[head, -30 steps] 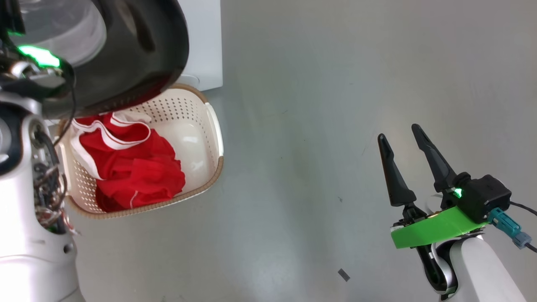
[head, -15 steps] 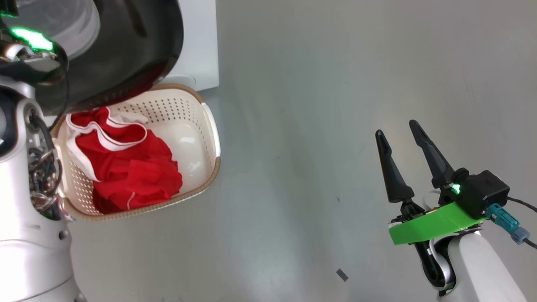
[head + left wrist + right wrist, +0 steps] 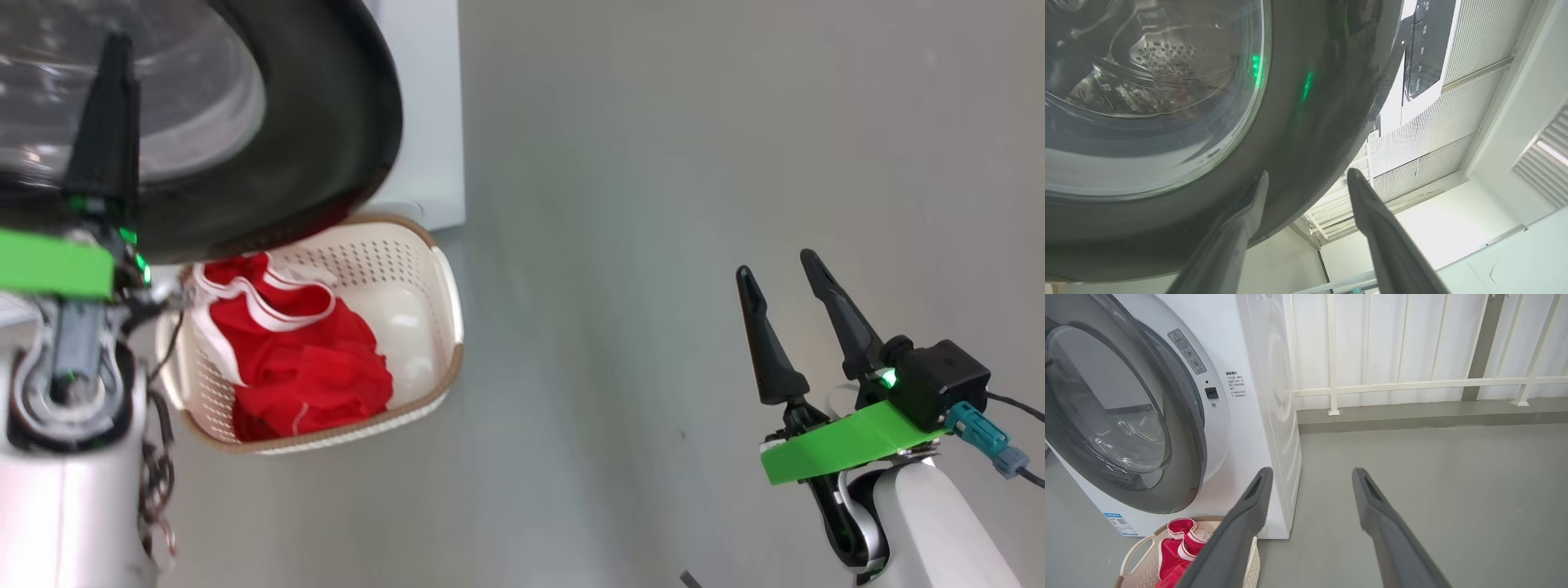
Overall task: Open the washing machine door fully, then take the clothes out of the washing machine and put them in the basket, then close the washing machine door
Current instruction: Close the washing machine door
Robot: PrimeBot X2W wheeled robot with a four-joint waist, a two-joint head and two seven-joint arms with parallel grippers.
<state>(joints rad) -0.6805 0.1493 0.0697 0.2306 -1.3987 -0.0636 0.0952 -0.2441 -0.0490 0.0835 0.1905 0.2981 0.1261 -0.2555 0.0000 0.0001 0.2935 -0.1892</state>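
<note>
Left gripper [image 3: 1308, 179] – fingers spread, nothing held. In its wrist view one finger [image 3: 1245, 220] crosses the glossy black rim of the washing machine door [image 3: 351, 122], and contact looks likely; the other finger is clear of the rim. The door stands ajar at the upper left of the head view, overhanging the basket [image 3: 451, 318], with the red clothes [image 3: 310, 367] inside it. Right gripper [image 3: 775, 265] is open and empty at the lower right.

Step judged: closing. Push on the rim, not the glass window [image 3: 1147, 81] – follow the hinge arc and press the latch side home against the washing machine [image 3: 1241, 428].
</note>
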